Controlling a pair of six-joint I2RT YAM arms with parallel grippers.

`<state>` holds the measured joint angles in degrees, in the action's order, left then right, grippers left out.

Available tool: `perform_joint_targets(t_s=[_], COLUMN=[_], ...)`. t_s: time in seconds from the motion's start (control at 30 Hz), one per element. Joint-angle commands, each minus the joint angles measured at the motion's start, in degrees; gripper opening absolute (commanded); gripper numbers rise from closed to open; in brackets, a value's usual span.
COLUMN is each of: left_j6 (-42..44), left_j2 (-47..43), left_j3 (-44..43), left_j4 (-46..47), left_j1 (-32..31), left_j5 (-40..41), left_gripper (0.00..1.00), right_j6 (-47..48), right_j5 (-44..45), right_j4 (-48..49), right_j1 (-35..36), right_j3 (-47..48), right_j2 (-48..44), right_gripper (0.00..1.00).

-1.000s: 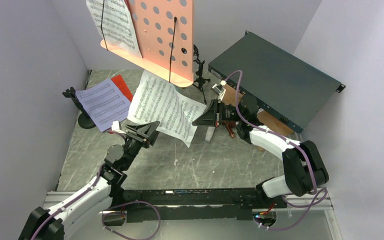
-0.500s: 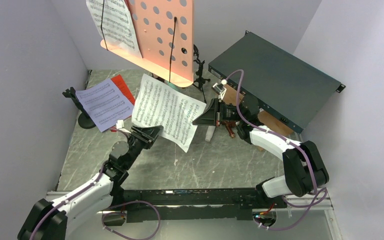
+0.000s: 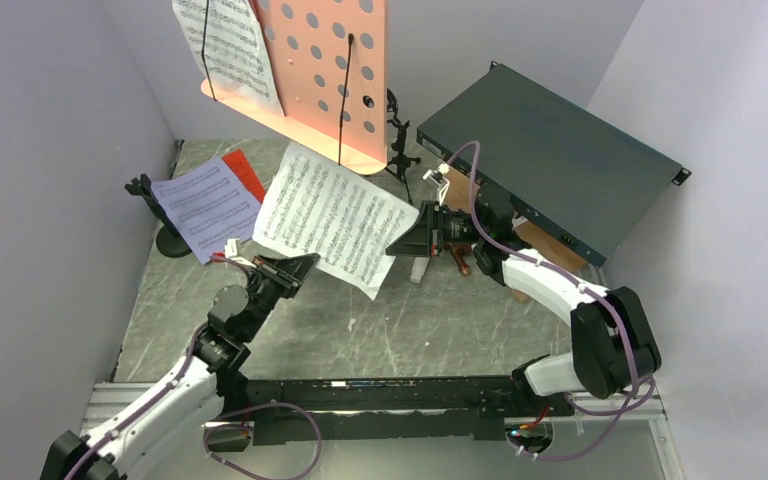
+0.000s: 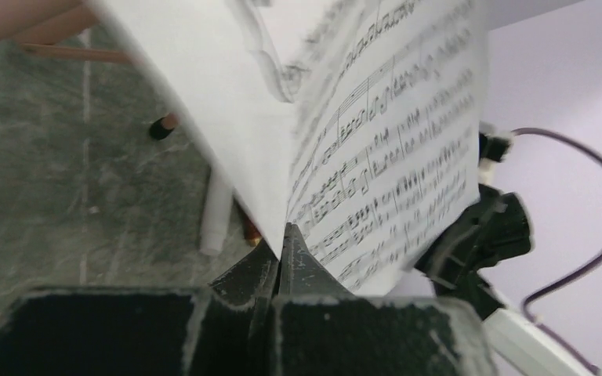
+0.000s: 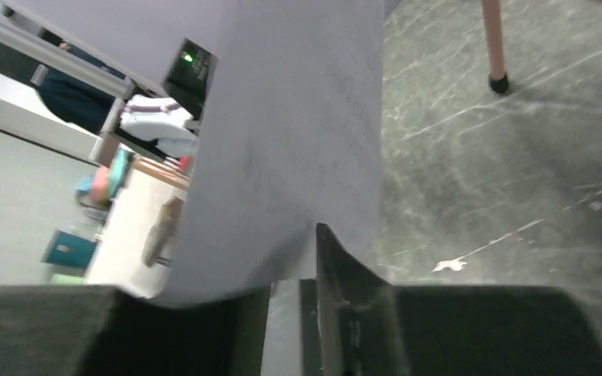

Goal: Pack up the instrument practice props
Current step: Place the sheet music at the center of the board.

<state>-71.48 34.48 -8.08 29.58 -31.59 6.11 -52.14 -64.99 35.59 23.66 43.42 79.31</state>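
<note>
Left gripper [image 4: 282, 239]: jaws fully closed on the lower left edge of the white sheet-music page [image 3: 325, 215], the paper pinched flat between the two tips. Right gripper [image 5: 294, 270]: jaws stand slightly apart, a narrow gap showing between the fingers; the right edge of the same page lies in or just in front of that gap, so the hold there looks loose at best, and whether it bears any of the page cannot be confirmed. The page hangs in the air between the two arms, tilted and bowed, clear of the table [image 3: 410, 330]. Judgement: the two-sided hold keeps a limp sheet spread, and with the right side slack the left pinch carries it alone. Below the right gripper a white microphone [image 3: 420, 266] lies on the table. Behind the page stands the pink perforated music stand [image 3: 340, 60], with another white page [image 3: 230, 45] on its desk. To the left, the lavender page [image 3: 205, 205] lies over the red page [image 3: 245, 172], beside a black microphone mount [image 3: 160, 235]. The dark green metal box [image 3: 550, 165] sits at the right rear, partly over the brown wooden board [image 3: 545, 240]; neither is a prop. Packing stands early: most props are unpacked. Risk: a one-edge hold lets the page swing or fold against the stand.
</note>
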Motion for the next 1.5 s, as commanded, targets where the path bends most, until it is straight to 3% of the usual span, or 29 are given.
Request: perform_joint_targets(t_s=[0.0,0.13,0.23,0.33,0.57,0.73,0.97,1.17,1.47], left_j6=[6.09,14.79,20.91,26.02,39.53,47.11,53.63,54.31,53.92], left_j2=[-6.91,-10.64,-9.38,-4.75,8.65,12.89,16.39,21.68,27.36], left_j3=[-8.38,-18.21,-25.05,-31.45,-43.99,-48.93,-49.01,-49.32,-52.48], left_j4=[-18.66,-40.59,-51.44,-57.82,-64.09,-67.05,-64.08,-59.47,-55.70], left_j1=[-0.13,0.12,0.22,0.37,3.69,11.58,28.17,40.27,50.66], left_j5=[1.13,6.22,9.99,13.17,15.91,13.35,0.01,-12.49,-21.80], left_gripper=[0.00,0.00,0.00,0.00,0.00,0.00,0.00,0.00,0.00], right_j6=[19.57,41.51,49.55,51.61,60.21,64.96,66.45,66.29,66.64], right_j5=[-2.51,-0.90,-3.17,-5.25,-5.26,-2.49,-1.00,-0.88,-0.86], right_j4=[-14.14,-35.56,-40.28,-40.77,-46.42,-50.30,-51.76,-51.59,-52.11], right_j1=[-0.32,-1.52,-3.92,-6.74,-9.70,-9.86,-9.86,-9.91,-9.86], right_j3=[5.86,10.50,10.63,10.14,10.47,11.61,12.13,12.04,12.39], right_j2=[-3.00,-3.99,-4.52,-4.94,-5.73,-5.81,-5.69,-5.70,-5.33], right_gripper=[0.43,0.70,0.84,0.92,0.96,0.97,0.97,0.97,0.97])
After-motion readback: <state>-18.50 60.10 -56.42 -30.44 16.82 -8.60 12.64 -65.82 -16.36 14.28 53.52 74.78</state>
